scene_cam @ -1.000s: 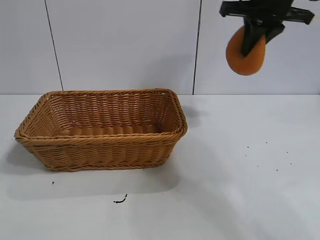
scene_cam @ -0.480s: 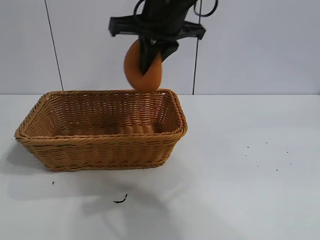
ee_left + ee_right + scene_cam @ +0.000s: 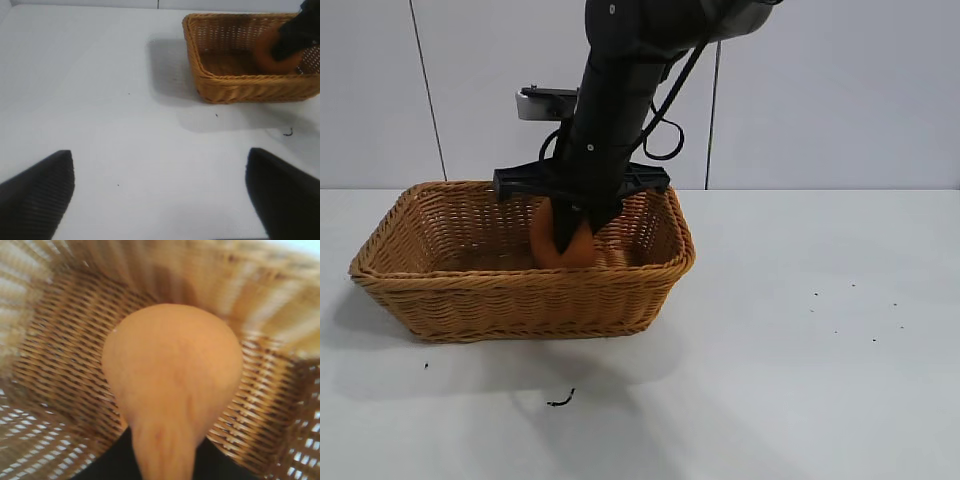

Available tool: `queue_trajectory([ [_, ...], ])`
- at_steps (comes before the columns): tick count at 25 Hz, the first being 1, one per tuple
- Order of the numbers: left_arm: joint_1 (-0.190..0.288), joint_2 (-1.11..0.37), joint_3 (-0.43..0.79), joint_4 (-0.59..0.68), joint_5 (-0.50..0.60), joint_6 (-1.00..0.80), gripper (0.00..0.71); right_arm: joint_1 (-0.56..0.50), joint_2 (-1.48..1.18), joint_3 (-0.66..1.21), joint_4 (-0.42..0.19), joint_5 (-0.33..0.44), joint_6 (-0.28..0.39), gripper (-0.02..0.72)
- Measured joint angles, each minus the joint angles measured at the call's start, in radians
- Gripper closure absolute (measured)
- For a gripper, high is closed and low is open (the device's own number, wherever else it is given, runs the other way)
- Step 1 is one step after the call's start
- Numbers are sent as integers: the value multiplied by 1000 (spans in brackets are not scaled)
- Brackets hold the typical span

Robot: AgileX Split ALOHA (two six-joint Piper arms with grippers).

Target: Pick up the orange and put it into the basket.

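Observation:
The tan wicker basket (image 3: pixel 410 290) stands on the white table at the left. My right gripper (image 3: pixel 572 238) reaches down into its right half, shut on the orange (image 3: pixel 548 242), a squashed burnt-orange lump held low inside, close to the basket floor. In the right wrist view the orange (image 3: pixel 172 370) fills the middle, pinched between the dark fingers, with the woven basket floor (image 3: pixel 60 355) behind it. My left gripper (image 3: pixel 160 200) is open and empty over bare table, well away from the basket (image 3: pixel 235 85), where the orange (image 3: pixel 265 55) shows under the right arm.
A small dark scrap (image 3: pixel 560 401) lies on the table in front of the basket. A few dark specks (image 3: pixel 835 310) dot the table on the right. A panelled white wall stands behind.
My right gripper has carried the orange from high at the upper right, leftward over the basket, then down into the basket. The basket has not moved.

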Motion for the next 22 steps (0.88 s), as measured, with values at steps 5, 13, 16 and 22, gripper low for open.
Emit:
queue_trajectory([
  [5, 0, 0, 0, 0, 0, 0, 44, -1, -8, -170, -48, 170, 9, 12],
  [13, 0, 0, 0, 0, 0, 0, 44, -114, -8, -240, -152, 237, 31, 10],
  [16, 0, 0, 0, 0, 0, 0, 44, -197, -8, -240, -156, 237, 31, 10],
  [22, 0, 0, 0, 0, 0, 0, 44, -396, -8, -240, -160, 237, 31, 10],
])
